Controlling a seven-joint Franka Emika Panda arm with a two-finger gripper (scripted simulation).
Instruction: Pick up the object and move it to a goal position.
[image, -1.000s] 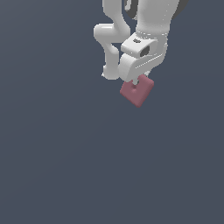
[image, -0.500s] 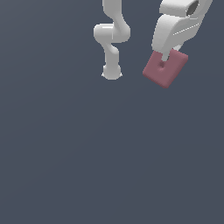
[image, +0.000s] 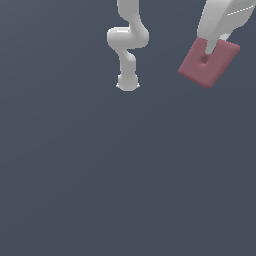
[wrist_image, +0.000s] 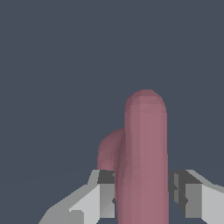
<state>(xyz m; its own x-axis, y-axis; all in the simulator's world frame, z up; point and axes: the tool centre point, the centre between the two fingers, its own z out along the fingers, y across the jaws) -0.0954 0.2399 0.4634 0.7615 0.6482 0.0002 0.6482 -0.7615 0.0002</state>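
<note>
The object (image: 207, 62) is a flat dusty-pink square block with rounded edges and a small central hole. It hangs tilted in the air at the upper part of the exterior view's right. My gripper (image: 212, 50) comes down onto it from above and is shut on it. In the wrist view the object (wrist_image: 144, 157) shows edge-on as a tall rounded pink slab between the two grey fingers (wrist_image: 105, 194), which press against its flat sides.
Another arm's white links (image: 127, 50) are at the top middle of the exterior view. A plain dark grey-blue floor (image: 125, 175) fills everything else.
The gripper has carried the object up and toward the exterior view's right, away from the other arm. The block looks larger now than a second ago.
</note>
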